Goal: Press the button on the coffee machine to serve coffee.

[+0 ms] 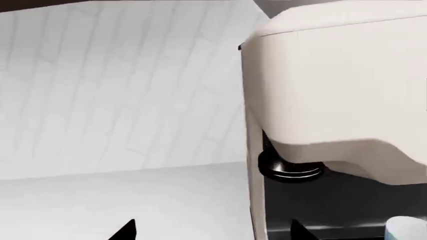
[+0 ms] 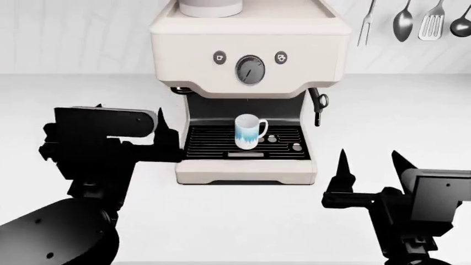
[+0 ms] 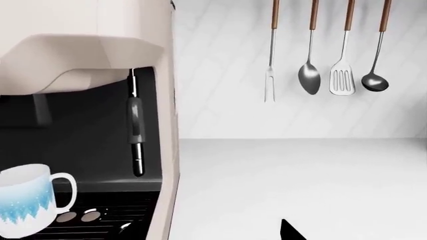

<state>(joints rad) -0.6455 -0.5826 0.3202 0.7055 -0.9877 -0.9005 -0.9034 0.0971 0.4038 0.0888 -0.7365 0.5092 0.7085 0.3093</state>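
Coffee machine (image 2: 249,49) at 12 o'clock on counter (image 2: 383,121), mug (image 2: 250,132) centred on drip tray (image 2: 213,144) to catch the pour. Left pincer (image 2: 167,128) spread beside the tray; right pincer (image 2: 368,165) spread at 4 o'clock, empty. Buttons (image 2: 219,57) flanking gauge (image 2: 250,69), untouched.

Cream coffee machine (image 2: 250,83) upright against wall, buttons (image 2: 220,57) unpressed.

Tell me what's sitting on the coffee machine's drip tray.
A white mug with a blue pattern stands on the black slatted drip tray, handle toward the machine's right side. A few small round discs lie beside it. Whether the mug holds anything cannot be seen.
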